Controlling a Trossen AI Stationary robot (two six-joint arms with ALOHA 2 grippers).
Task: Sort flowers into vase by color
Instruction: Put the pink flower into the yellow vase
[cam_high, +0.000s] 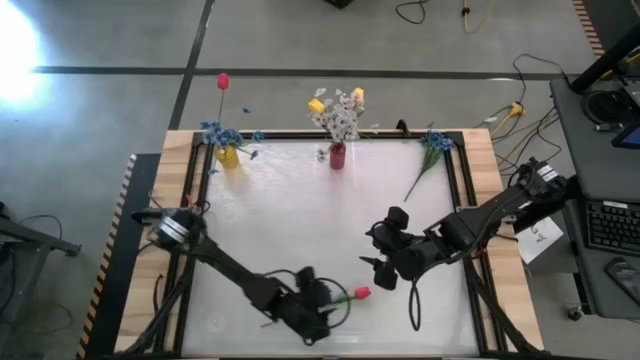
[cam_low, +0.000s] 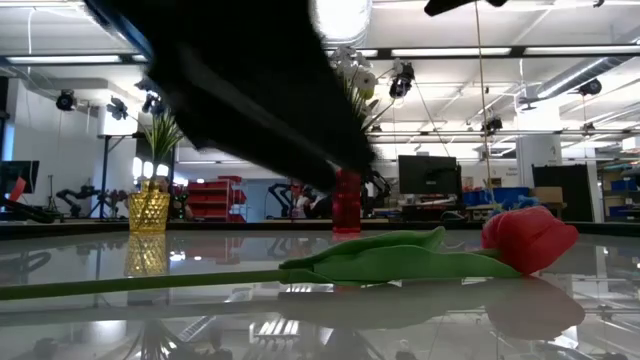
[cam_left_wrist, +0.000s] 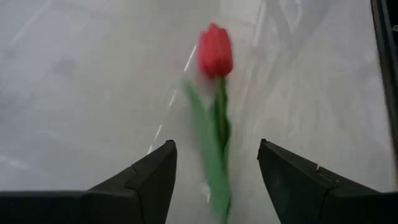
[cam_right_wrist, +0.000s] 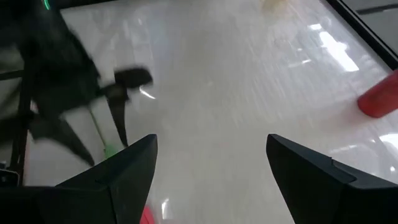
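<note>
A red tulip (cam_high: 360, 293) with a green stem lies flat on the table near its near edge; in the low view its head (cam_low: 528, 240) and leaf rest on the surface. My left gripper (cam_high: 328, 299) is open above it, and in the left wrist view (cam_left_wrist: 214, 149) the stem (cam_left_wrist: 219, 124) runs between the fingers with a gap on each side. My right gripper (cam_high: 380, 270) hovers open just to the tulip's right (cam_right_wrist: 211, 140) and holds nothing. A yellow vase (cam_high: 228, 156) holds blue flowers and a red tulip (cam_high: 222, 80). A red vase (cam_high: 337, 156) holds white and yellow flowers.
A blue flower (cam_high: 430, 148) lies on the table near the far right corner. Both vases stand along the far edge. A black frame (cam_high: 460, 190) borders the white tabletop. Bare surface lies between the vases and the grippers.
</note>
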